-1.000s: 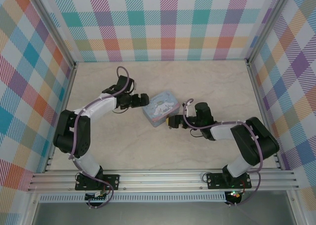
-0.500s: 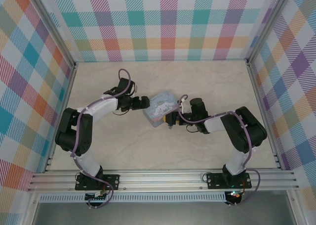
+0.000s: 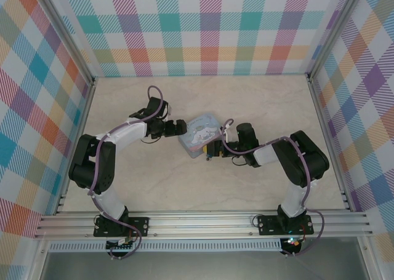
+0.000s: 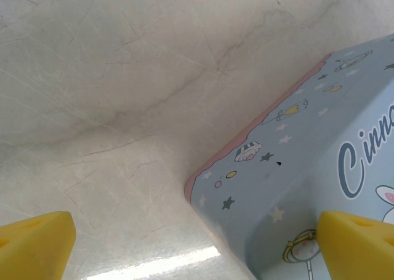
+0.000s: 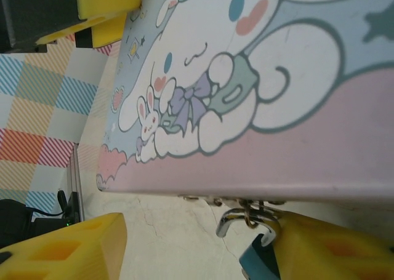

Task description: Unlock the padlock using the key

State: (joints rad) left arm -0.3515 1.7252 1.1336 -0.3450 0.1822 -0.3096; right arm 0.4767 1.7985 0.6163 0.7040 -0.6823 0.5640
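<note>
Hanging by its silvery shackle (image 5: 239, 220) from the lower edge of the tin (image 5: 265, 108), the padlock (image 5: 257, 266) is seen low in the right wrist view. Its teal body is set close against one yellow finger (image 5: 332, 249) of the right gripper (image 5: 197, 246). Those fingers are only partly open, and nothing is clasped between them. The left gripper (image 4: 197, 249) is held open, with a corner of the tin lying between its fingers. From above, the tin is flanked by both grippers on the desk (image 3: 258, 101).
</note>
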